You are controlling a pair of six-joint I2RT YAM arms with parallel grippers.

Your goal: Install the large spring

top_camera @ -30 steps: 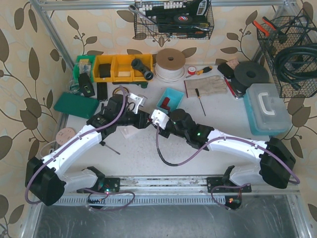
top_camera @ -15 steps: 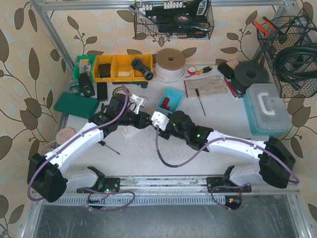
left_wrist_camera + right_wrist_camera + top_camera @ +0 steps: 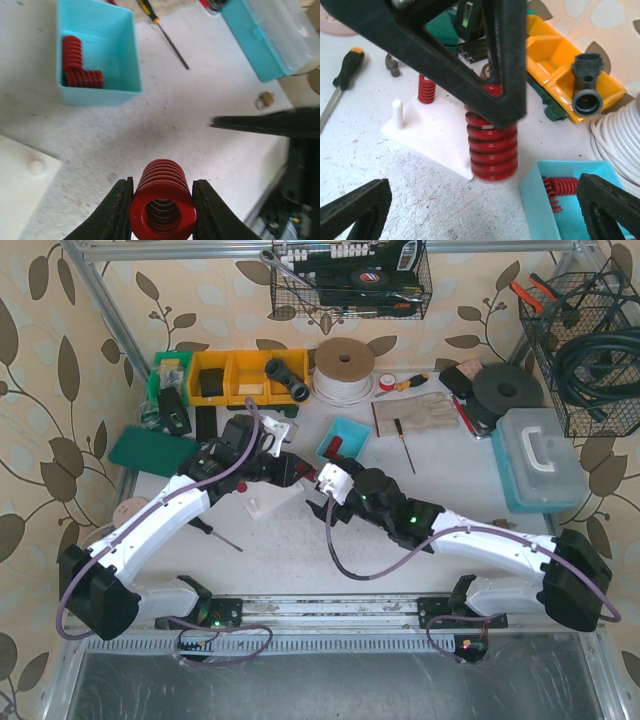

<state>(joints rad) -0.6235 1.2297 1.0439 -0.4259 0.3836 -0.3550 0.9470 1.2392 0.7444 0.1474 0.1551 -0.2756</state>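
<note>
Left gripper pinches the large red spring at a tilt by its upper coils, lower end in the air, clear of the white peg plate, probably ready for seating on a peg; right gripper stands spread wide beside it, holding nothing

The large red spring is held tilted in the air, its top pinched between the black fingers of the left gripper, its foot clear of a white base plate; the plate carries a white peg and a small red spring; the right gripper gapes wide below; a blue bin just beside holds more red springs.
</note>
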